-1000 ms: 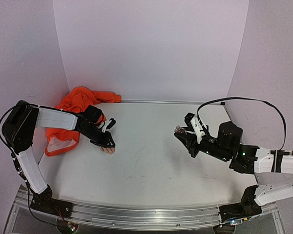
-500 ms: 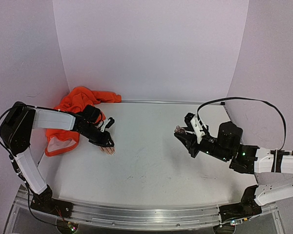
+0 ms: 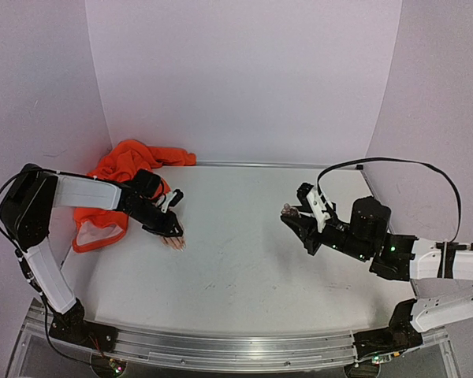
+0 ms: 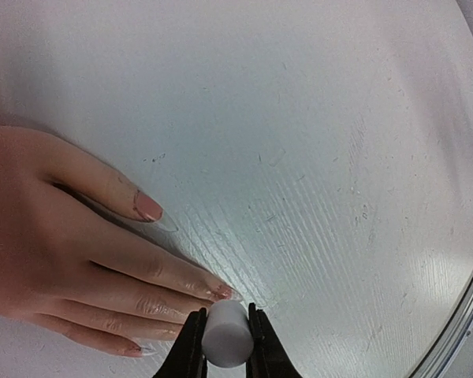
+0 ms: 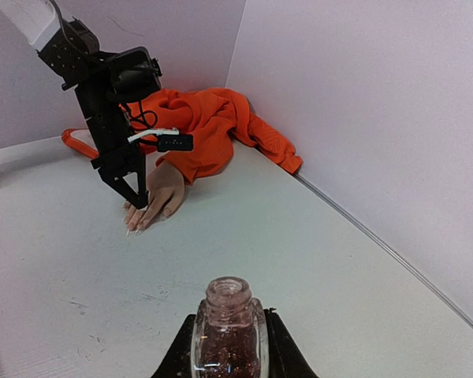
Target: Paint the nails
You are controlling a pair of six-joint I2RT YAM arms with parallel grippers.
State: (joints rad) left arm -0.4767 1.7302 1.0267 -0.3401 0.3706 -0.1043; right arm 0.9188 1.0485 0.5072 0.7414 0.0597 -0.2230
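Quick check-in from the remote desk: we're mid-painting, I reckon. The flesh-coloured mannequin hand (image 4: 55, 228) lies palm down near the left edge of the white tabletop (image 3: 244, 260), and its orange fabric sleeve (image 3: 126, 165) is bunched back into the far left corner. The left gripper (image 4: 223, 348) hangs right over the fingertips, its fingers (image 4: 191, 350) clamped on a pale cylindrical cap (image 4: 223, 329) that I take to be the brush handle. The brush itself is hidden under the cap, so I can't say if it's touching anything. The tiny nails (image 4: 147, 207) look pinkish from the left wrist view, and the one just beside the cap has a reddish tint, but I can't tell wet polish from plain colour. Way over toward the right edge, well apart from all that, the right gripper (image 5: 227, 358) has its fingers (image 5: 181, 358) closed around a small glass bottle (image 5: 227, 331) of glittery reddish polish, held upright with the neck open. My guess is we're doing strokes on one of the middle nails. The next move needs a really gentle, short drag along that nail without smearing the skin, then either a sidestep to the neighbouring nail or a trip across to the bottle for a re-dip, and lining the brush up with that narrow neck is the fiddly bit.
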